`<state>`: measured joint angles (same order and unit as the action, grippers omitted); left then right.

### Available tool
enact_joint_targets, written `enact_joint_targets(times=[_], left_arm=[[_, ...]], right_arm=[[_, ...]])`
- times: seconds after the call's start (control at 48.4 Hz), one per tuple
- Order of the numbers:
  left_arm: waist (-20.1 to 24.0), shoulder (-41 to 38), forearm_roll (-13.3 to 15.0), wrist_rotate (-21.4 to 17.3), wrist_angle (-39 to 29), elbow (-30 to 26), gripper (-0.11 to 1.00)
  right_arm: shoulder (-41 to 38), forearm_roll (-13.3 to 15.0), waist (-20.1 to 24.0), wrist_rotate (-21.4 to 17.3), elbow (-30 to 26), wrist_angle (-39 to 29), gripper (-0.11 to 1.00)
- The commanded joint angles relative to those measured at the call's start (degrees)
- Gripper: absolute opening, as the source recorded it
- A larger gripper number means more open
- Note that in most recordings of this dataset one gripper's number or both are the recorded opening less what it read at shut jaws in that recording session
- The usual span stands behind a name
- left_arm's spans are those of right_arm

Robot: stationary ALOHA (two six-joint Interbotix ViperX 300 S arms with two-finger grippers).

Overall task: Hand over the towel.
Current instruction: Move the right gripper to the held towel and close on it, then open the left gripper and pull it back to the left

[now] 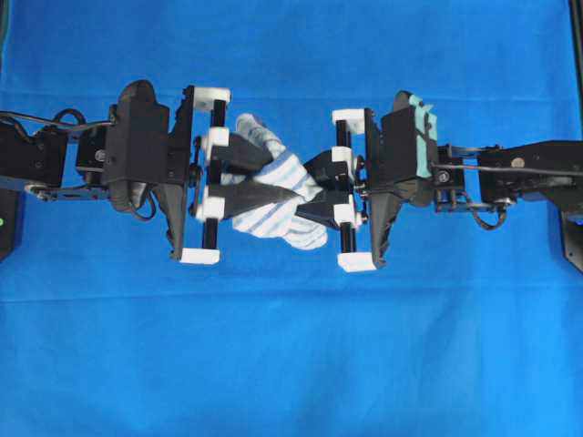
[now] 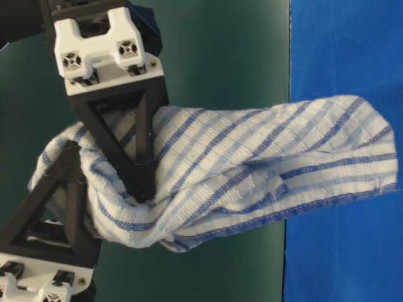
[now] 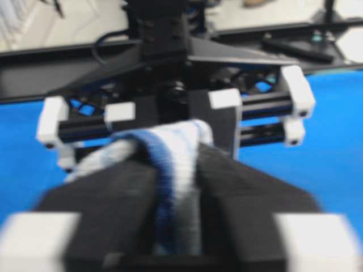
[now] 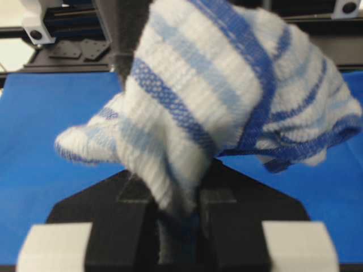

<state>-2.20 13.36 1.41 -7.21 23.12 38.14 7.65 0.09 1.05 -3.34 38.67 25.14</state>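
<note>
So I've got both arms meeting nose to nose over the middle of the surface (image 1: 291, 364), which is covered by a plain blue cloth (image 1: 291, 55). The towel (image 1: 273, 196) hangs in the air between them, bunched up, clear of the cloth below.

The right gripper (image 1: 314, 191) has its jaws closed on the towel: in the right wrist view the fabric is pinched right down into the narrow slot between the two black fingers (image 4: 227, 209), with the rest of the cloth flopping up and over in front of the lens.

The left gripper (image 1: 291, 182) has the towel running between its fingers (image 3: 113, 198) too, but the left wrist view is blurry, and I honestly can't tell whether those jaws are gripping or have let go.

From table level, one end of the towel (image 2: 252, 170) sticks out sideways, loose and unsupported, while the other end wraps around the black finger tips.
</note>
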Motion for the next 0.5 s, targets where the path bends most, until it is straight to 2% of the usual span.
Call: enact_joint_targets(times=[0.0, 0.165, 0.248, 0.29, 0.476], left_arm=[[-0.18, 1.76, 0.09, 0.79, 1.23, -0.18, 0.24], [-0.18, 4.31, 0.18, 0.97, 2.11, 2.81, 0.73], [-0.18, 6.59, 0.18, 0.97, 2.11, 5.27, 0.9], [-0.18, 7.73, 0.18, 1.05, 2.2, 6.33, 0.93], [-0.18, 13.01, 0.26, 1.32, 2.11, 10.81, 0.93]], right_arm=[[2.2, 0.09, 0.09, 0.09, -0.18, 0.18, 0.12], [5.27, 0.0, 0.09, 0.0, 2.11, -0.7, 0.12], [7.38, 0.09, 0.09, 0.0, 3.78, -1.41, 0.12], [8.88, 0.09, 0.09, 0.0, 4.92, -1.76, 0.12], [14.59, 0.0, 0.09, 0.0, 9.49, -2.9, 0.12]])
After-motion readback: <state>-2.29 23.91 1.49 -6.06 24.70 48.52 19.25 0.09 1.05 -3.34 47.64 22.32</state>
